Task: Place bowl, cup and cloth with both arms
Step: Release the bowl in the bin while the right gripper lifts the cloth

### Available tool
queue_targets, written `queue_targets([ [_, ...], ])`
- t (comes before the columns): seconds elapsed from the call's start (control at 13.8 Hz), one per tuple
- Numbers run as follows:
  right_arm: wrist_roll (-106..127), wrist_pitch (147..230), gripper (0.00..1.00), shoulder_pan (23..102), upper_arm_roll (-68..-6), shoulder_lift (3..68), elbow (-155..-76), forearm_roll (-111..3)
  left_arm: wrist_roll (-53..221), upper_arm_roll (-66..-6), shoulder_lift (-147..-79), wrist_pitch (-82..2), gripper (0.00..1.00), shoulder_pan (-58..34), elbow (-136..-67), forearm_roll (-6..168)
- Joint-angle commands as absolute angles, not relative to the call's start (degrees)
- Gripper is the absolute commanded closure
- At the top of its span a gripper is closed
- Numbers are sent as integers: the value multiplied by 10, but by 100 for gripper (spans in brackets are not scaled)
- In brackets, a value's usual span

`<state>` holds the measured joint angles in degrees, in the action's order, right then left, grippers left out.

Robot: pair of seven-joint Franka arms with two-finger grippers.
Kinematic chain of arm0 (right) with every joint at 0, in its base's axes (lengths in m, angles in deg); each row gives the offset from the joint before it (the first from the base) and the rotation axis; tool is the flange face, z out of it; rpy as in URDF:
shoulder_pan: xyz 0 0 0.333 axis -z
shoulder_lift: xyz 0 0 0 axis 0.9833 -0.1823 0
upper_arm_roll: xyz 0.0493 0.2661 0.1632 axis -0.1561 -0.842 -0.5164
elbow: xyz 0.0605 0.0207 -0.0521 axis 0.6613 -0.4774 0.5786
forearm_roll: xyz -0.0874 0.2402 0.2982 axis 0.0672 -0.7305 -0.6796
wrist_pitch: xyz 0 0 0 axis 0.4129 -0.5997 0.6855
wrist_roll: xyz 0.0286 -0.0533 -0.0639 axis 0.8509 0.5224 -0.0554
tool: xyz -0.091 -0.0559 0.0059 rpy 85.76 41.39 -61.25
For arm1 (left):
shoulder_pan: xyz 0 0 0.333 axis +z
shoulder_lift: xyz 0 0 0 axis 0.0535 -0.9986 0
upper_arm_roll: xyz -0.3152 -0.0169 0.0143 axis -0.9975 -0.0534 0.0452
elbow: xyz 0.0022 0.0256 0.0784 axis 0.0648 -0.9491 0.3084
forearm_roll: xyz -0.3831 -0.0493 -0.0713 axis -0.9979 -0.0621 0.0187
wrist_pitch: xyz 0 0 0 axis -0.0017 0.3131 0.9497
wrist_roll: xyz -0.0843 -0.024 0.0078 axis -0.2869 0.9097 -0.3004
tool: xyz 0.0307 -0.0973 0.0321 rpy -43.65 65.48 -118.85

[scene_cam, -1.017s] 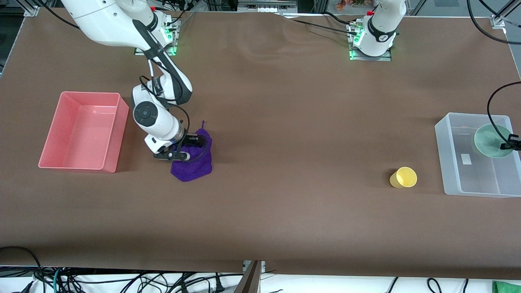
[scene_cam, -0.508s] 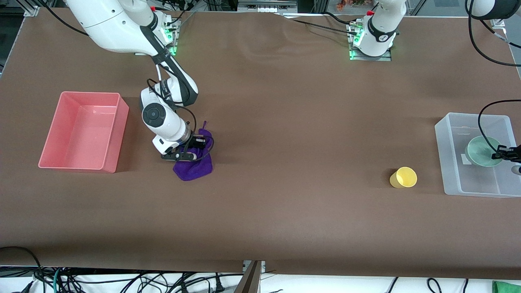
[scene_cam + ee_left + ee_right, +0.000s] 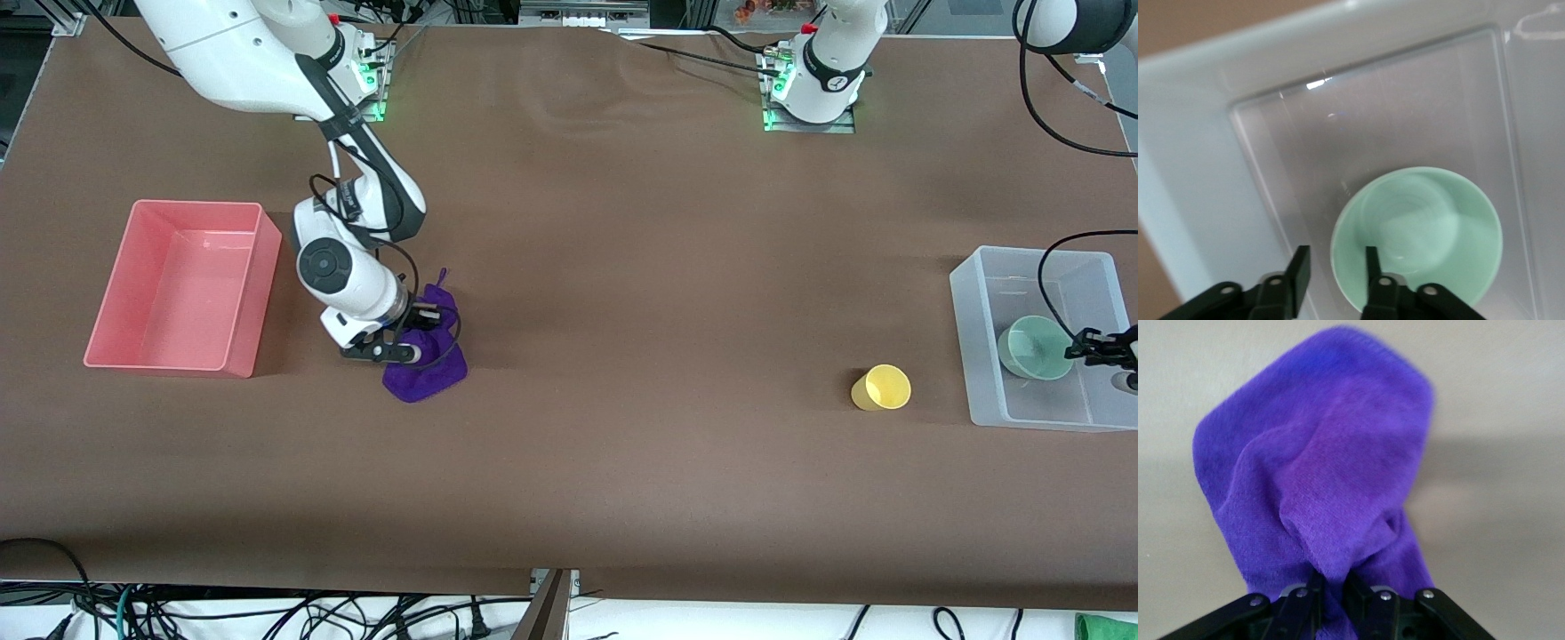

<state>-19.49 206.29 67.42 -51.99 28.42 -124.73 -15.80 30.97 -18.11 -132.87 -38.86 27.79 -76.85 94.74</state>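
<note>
The pale green bowl [image 3: 1031, 348] lies in the clear bin [image 3: 976, 356] at the left arm's end of the table. My left gripper [image 3: 1092, 347] is low in that bin, open, with the bowl's rim between its fingers; in the left wrist view [image 3: 1335, 263] one finger stands inside the bowl [image 3: 1425, 233] and one outside. My right gripper [image 3: 416, 342] is shut on the purple cloth [image 3: 428, 375], bunched and hanging from it onto the table; the right wrist view shows the gripper [image 3: 1333, 587] pinching a fold of the cloth [image 3: 1318, 473]. The yellow cup [image 3: 882, 388] stands upright on the table beside the clear bin.
A pink bin [image 3: 260, 293] stands empty at the right arm's end of the table, beside the cloth. The clear bin's wall [image 3: 1191, 167] is close around my left gripper. A black cable loops over the clear bin.
My left gripper has lowered the bowl into the clear bin, toward the front camera. My right gripper has closed on the cloth.
</note>
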Motion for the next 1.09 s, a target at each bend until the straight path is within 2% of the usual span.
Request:
queue_targets([
  [0.0, -128, 1931, 100, 690, -495, 317, -1177, -148, 308, -202, -1274, -328, 0, 268, -762, 957],
  [0.29, 0, 1716, 100, 710, -426, 347, -1073, -149, 354, -229, -1213, -259, 0, 189, -764, 956],
  [0.51, 103, 1585, 100, 714, -350, 379, -1042, -148, 522, -263, -1212, -221, 0, 152, -776, 928],
  [0.65, 166, 1555, 100, 722, -304, 392, -1044, -132, 549, -275, -1222, -245, 0, 150, -795, 862],
  [0.87, 251, 1560, 100, 733, -242, 390, -1058, -107, 551, -276, -1240, -322, 0, 146, -827, 834],
  [1.02, 259, 1573, 100, 742, -225, 387, -1084, -107, 554, -276, -1265, -345, 7, 137, -829, 836],
])
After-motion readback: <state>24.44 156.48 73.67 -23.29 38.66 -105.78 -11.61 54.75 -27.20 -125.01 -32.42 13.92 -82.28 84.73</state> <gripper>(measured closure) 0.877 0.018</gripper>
